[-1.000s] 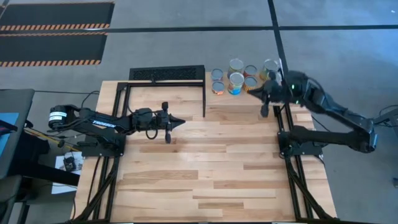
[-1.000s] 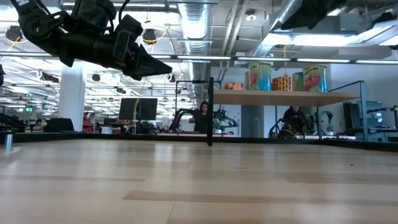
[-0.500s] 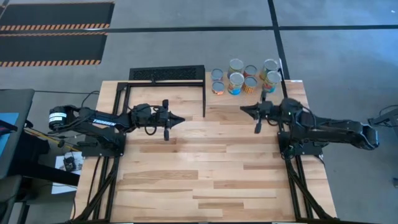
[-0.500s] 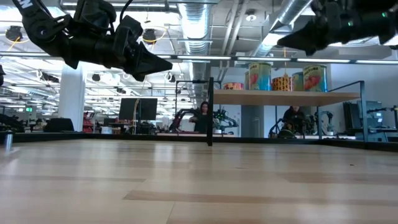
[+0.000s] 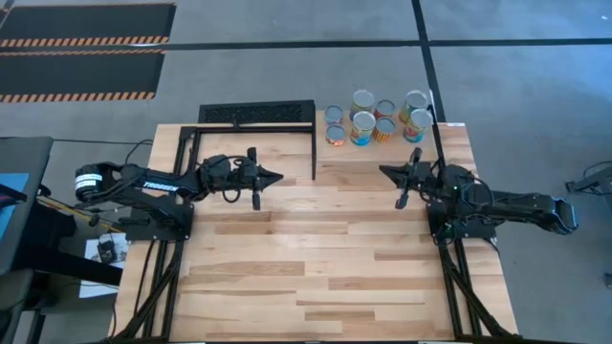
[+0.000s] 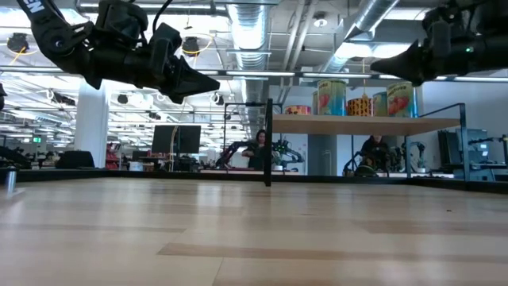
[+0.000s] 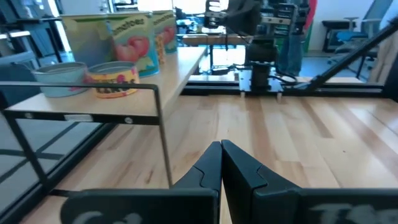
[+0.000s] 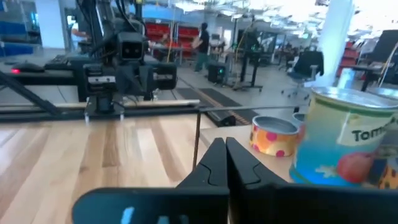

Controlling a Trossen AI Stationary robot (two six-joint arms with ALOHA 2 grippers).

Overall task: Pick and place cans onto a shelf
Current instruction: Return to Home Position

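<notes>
Several cans (image 5: 373, 119) stand upright on their bases on the pale raised shelf (image 6: 365, 124) at the table's far edge, right of its thin black post (image 5: 314, 143). They also show in the low view (image 6: 332, 97), the left wrist view (image 7: 118, 46) and the right wrist view (image 8: 345, 140). My left gripper (image 5: 277, 178) is shut and empty, above the tabletop left of the post, pointing toward the table's right. My right gripper (image 5: 384, 172) is shut and empty, above the tabletop on the near side of the shelf, pointing toward the table's left.
A black metal frame with a grille top (image 5: 256, 113) stands at the far edge, left of the shelf. The plank tabletop (image 5: 306, 268) stretches toward the near edge. People and equipment show in the room beyond the table (image 6: 259, 147).
My right gripper has drawn back from the cans toward the table's near edge, staying shut and empty, and now hangs level on the near side of the shelf. My left gripper has shifted slightly toward the far edge. The cans have stayed where they were.
</notes>
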